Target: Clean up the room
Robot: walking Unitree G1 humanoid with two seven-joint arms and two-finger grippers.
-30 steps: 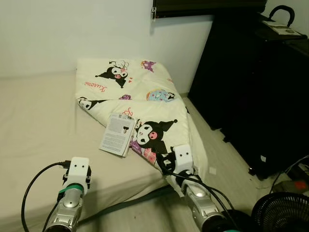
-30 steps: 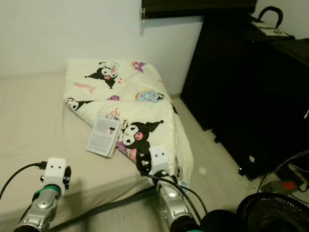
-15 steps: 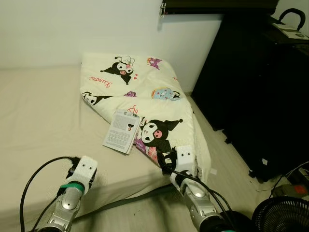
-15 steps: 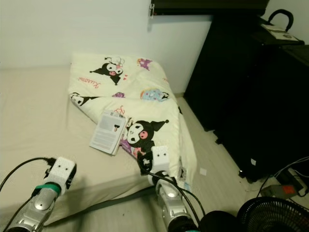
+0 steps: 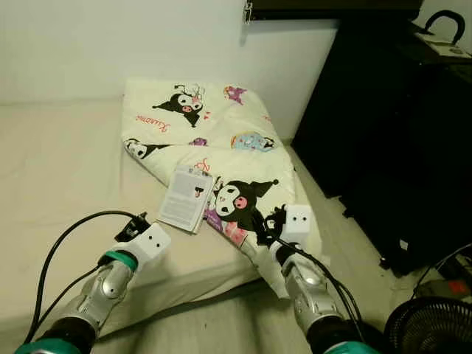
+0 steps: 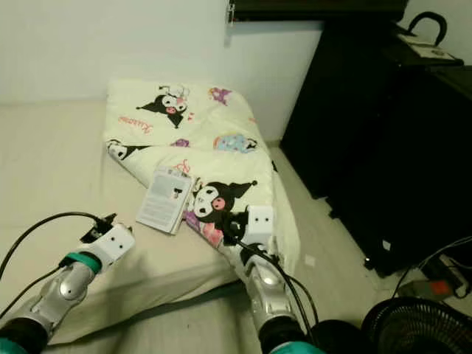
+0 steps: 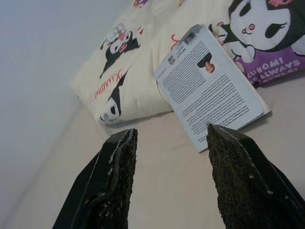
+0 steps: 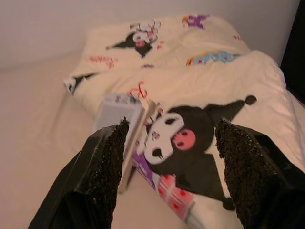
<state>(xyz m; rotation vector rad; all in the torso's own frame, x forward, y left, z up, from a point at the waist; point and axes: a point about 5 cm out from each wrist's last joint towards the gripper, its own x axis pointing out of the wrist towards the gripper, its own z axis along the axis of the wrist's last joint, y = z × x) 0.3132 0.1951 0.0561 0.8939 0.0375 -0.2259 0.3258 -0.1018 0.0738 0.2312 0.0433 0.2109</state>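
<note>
I'm aiming the left arm at the book (image 5: 186, 200), which is lying flat on the bed (image 5: 59, 169), its far edge resting against the folded cartoon blanket (image 5: 221, 140). The left end effector (image 7: 167, 157) is hovering just short of the book, fingers apart and empty; the right end effector (image 8: 169, 157) is hanging over the blanket's printed corner beside the book, fingers also spread. I'm worrying that the right fingers are going to snag the blanket instead, or that the thin book is going to slide on the soft bed.

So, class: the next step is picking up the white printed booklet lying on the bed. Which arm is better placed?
Left, probably. The left gripper is open and aimed at the white printed booklet, which lies just ahead on the beige mattress. The right gripper points more at the cream cartoon-print blanket.
</note>
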